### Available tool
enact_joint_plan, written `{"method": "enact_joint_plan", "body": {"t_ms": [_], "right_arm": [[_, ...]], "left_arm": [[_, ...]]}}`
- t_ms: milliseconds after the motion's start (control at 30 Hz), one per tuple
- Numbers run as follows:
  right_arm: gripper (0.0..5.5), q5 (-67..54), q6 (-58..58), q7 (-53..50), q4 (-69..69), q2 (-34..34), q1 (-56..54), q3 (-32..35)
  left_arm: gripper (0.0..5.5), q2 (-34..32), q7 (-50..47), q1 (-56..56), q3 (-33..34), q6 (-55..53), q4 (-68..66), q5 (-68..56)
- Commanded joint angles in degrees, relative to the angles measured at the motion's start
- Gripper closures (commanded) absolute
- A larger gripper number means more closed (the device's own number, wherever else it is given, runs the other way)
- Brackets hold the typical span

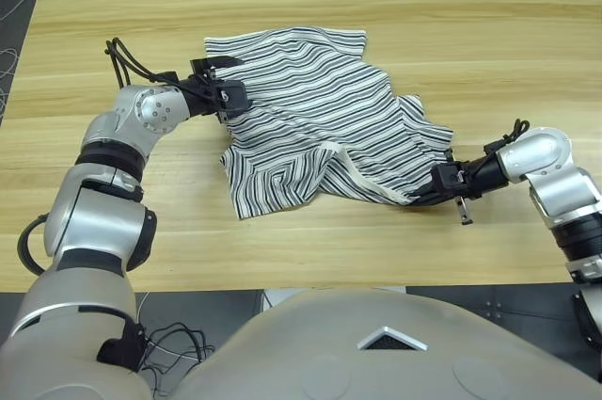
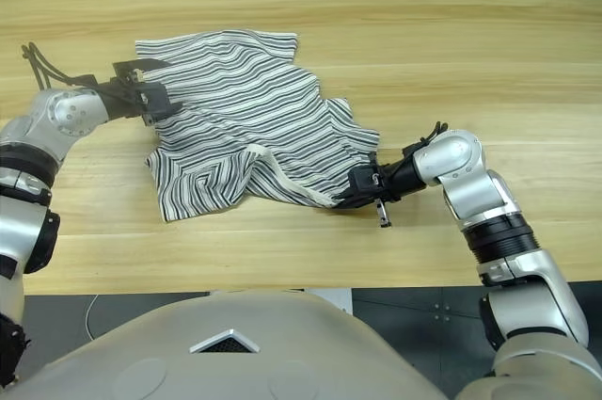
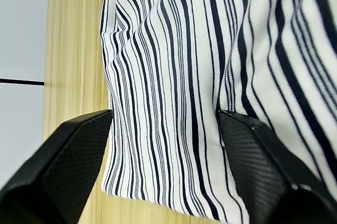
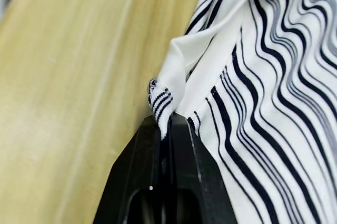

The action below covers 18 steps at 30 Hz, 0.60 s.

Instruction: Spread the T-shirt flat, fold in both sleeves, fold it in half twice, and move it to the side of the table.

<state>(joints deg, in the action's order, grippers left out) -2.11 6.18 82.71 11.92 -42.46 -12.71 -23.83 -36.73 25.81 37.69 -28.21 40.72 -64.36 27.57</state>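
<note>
Spreading step, unfinished. Striped T-shirt [image 1: 320, 127] lies rumpled mid-desk [image 1: 470, 24]. Right tool [image 1: 421, 195] clenched on its near edge; left tool [image 1: 226, 97] released, fingers astride the far-left edge. Next, probably: right opens, lets the cloth go.

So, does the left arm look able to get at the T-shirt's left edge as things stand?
Probably yes: the left gripper is open right at that edge of the T-shirt, striped cloth between its fingers, with nothing in the way. The right gripper pinches the opposite side, well clear.
</note>
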Motion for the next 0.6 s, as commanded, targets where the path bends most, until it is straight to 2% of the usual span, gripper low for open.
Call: {"method": "enact_joint_plan", "body": {"t_ms": [33, 233, 433, 500, 600], "right_arm": [[4.65, -1.8, -3.7, -0.3, -0.5, 1.2, -0.6, 0.9], [3.65, -12.9, -10.1, 5.8, -9.0, -0.9, -1.2, 5.2], [3.65, -14.7, -10.5, 8.3, -10.2, -2.9, -1.9, 6.7], [3.65, -14.8, -10.4, 6.0, -8.1, -0.7, -4.1, 8.0], [3.65, -11.6, -9.8, -2.7, -1.9, 6.1, -8.9, 8.5]], "left_arm": [[1.79, -0.9, 3.4, -3.3, -2.5, -2.3, -2.9, 3.5], [1.79, -1.4, 4.4, -2.6, -2.0, -1.7, -2.4, 2.5], [1.79, -2.5, 7.9, -0.7, 0.4, -0.3, 0.3, -0.6], [1.79, -2.9, 10.3, -1.1, 1.9, 0.6, 3.3, -3.1], [1.79, -3.6, 16.0, -3.4, 4.7, 0.6, 13.4, -9.6]]}}
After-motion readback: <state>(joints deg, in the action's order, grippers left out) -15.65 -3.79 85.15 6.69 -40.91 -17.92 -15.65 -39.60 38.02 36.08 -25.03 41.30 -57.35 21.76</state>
